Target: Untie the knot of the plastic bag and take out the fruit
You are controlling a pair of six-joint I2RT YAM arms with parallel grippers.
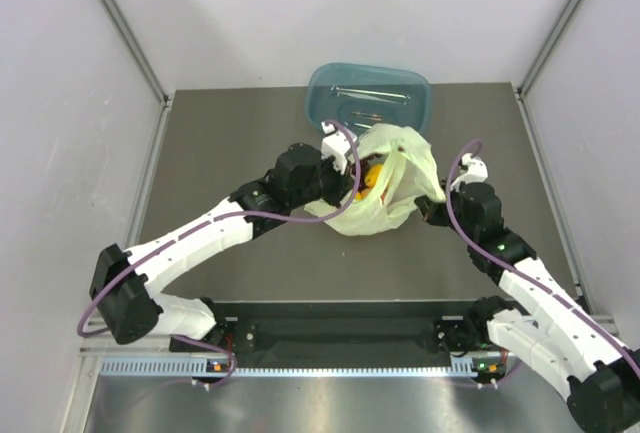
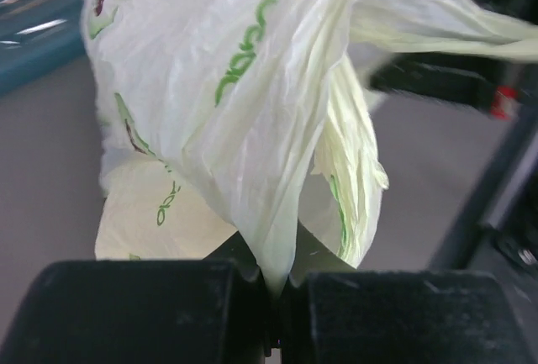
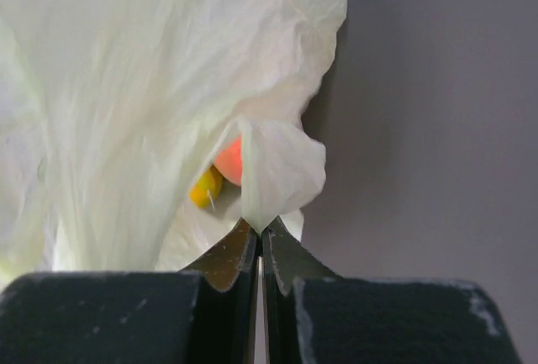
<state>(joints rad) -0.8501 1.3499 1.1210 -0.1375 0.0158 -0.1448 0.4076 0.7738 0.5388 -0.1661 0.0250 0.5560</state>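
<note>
right wrist, one plastic bag (image 3: pixel 126 87), two fruit (image 3: pixel 229 160), right tool (image 3: pixel 259 232) pinching it

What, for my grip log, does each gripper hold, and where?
The plastic bag: left gripper pinches its left-side film, right gripper its right-edge flap.

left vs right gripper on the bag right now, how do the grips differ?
The left gripper pinches green-printed film on the plastic bag's left side; right gripper pinches a plain fold at its right edge. Orange-red and yellow fruit show just behind the right gripper's fold; the left gripper's wrist view shows none. Shared: both shut on thin bag film.
</note>
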